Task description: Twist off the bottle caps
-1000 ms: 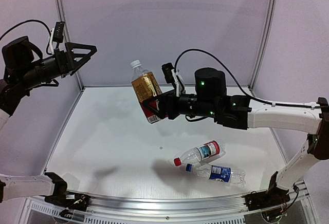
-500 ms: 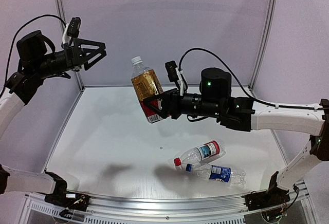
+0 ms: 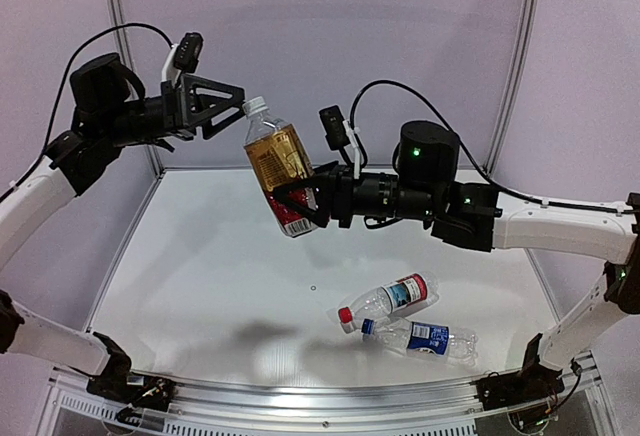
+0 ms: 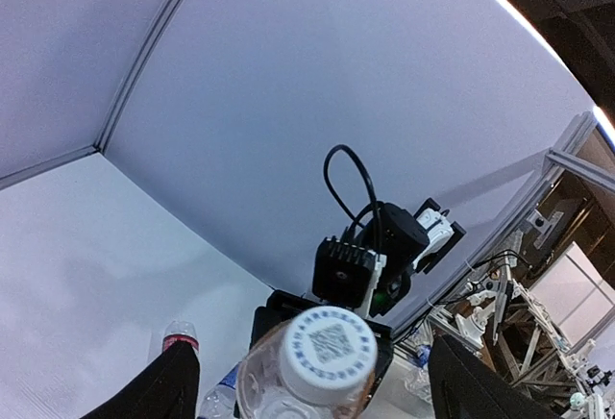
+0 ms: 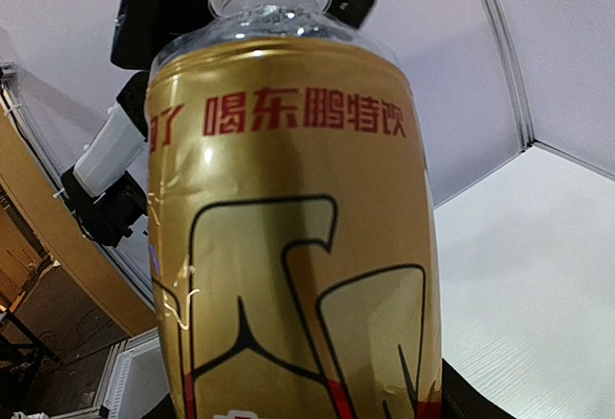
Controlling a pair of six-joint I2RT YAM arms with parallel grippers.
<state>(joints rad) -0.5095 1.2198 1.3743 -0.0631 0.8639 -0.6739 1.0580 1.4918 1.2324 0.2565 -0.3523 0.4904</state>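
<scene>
The right gripper (image 3: pixel 293 203) pinches the amber bottle (image 3: pixel 277 161) low on its label above the table (image 3: pixel 200 256), long axis tilted toward 11 o'clock, so its white cap (image 3: pixel 256 105) lies at the upper-left end just beyond the nearer left gripper (image 3: pixel 238 114), whose jaws are spread.

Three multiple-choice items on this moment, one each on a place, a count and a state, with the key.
1. The amber bottle is: A on the table; B raised in the right gripper; C in the left gripper.
2. Bottles lying on the table: A three; B one; C two.
3. Left gripper's jaws: A open beside the white cap; B shut on it; C shut on nothing.
B, that gripper clamps its label; C, the red-capped bottle and blue-capped bottle lie there; A, the left wrist view shows gaps beside the cap.
</scene>
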